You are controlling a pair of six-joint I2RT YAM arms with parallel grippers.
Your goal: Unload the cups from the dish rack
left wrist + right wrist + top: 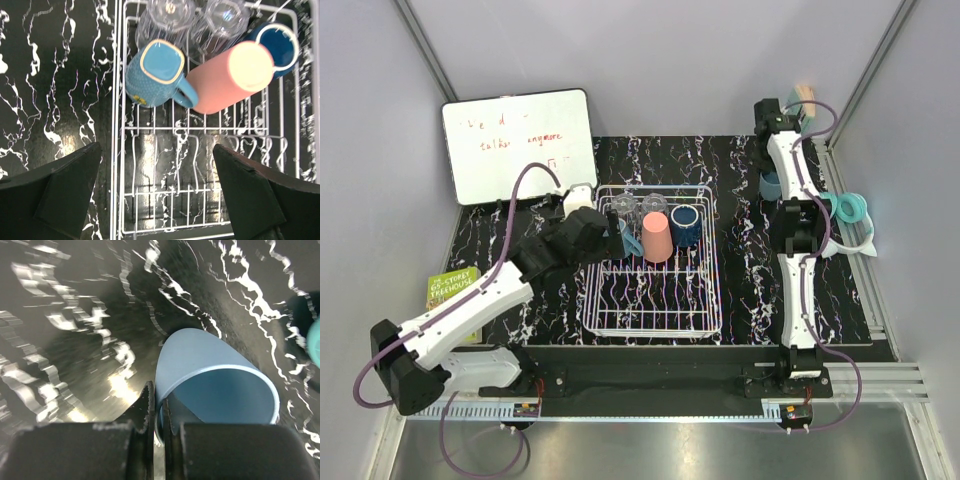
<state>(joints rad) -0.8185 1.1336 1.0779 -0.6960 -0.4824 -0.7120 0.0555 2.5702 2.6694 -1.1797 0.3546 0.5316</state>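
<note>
The white wire dish rack [655, 300] stands mid-table. At its far end are two clear glasses [625, 207] [653, 203], a salmon-pink tumbler [658, 237], a dark navy mug [686, 225] and a light blue mug [155, 70]. My left gripper [156, 150] is open and empty above the rack's left side [120, 125], just short of the light blue mug. The tumbler [235, 75] leans beside the navy mug [277, 42]. My right gripper [157, 400] is shut on the rim of a second light blue cup [215, 375], held over the table at the far right [769, 186].
A whiteboard [520, 145] leans at the back left. A green book [450, 288] lies at the left edge. Teal headphones [850, 210] lie at the right edge beside the right arm. The near half of the rack holds nothing.
</note>
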